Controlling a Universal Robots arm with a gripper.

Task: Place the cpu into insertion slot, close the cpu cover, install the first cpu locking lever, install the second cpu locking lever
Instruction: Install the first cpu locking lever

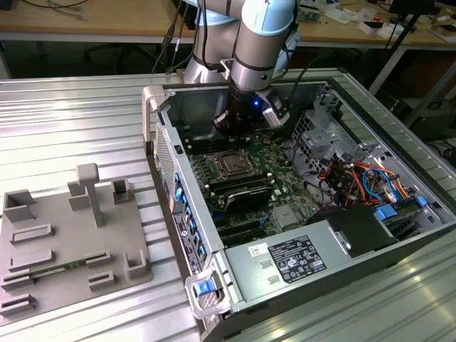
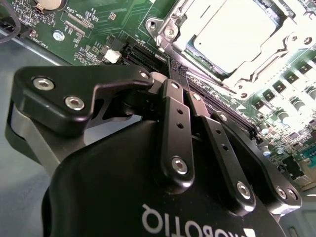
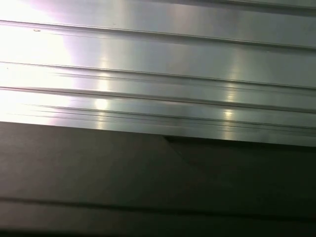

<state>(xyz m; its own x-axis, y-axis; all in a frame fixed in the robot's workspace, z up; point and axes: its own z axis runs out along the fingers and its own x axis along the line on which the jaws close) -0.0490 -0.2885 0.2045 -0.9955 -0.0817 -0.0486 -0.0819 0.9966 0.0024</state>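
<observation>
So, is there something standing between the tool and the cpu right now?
Nothing visible does. In the second wrist view the tool hangs near the cpu, which lies in the insertion slot; between them is only the green board with a low black slot.

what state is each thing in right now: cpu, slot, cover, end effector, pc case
cpu: seated flat in the insertion slot, silver top facing up
insertion slot: occupied by the cpu
cpu cover: lowered, framing the cpu's edges; looks closed
end effector: fingers together, holding nothing, above the board beside the slot
computer case: side open, motherboard exposed
</observation>
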